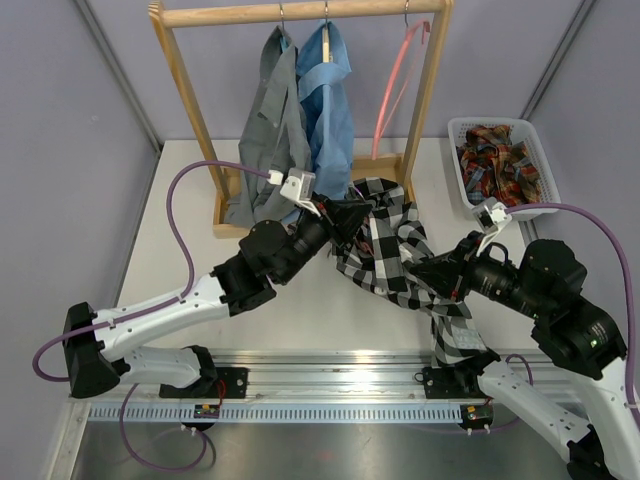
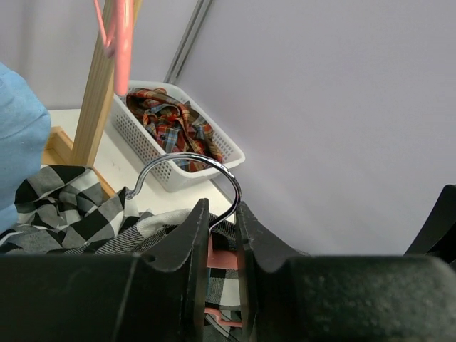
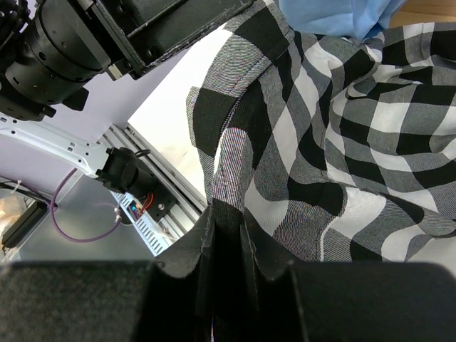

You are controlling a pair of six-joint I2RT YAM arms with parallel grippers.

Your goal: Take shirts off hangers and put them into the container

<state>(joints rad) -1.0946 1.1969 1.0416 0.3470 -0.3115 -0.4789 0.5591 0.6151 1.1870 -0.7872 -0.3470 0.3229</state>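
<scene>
The black-and-white checked shirt (image 1: 390,250) hangs stretched above the table between both grippers. My left gripper (image 1: 340,215) is shut on the pink neck of its hanger (image 2: 222,255), whose metal hook (image 2: 214,162) curves up from between the jaws. The rest of that hanger is partly hidden in the cloth (image 2: 71,206). My right gripper (image 1: 440,275) is shut on a fold of the checked shirt (image 3: 320,142), with fabric pinched at the jaws (image 3: 228,224). The white slotted container (image 1: 452,140) stands at the back right, holding a red plaid garment.
A wooden rack (image 1: 300,13) stands at the back, carrying a grey shirt (image 1: 265,130), a light blue shirt (image 1: 330,110) and an empty pink hanger (image 1: 395,90). The rack's base sits just behind the left gripper. Grey walls close in both sides.
</scene>
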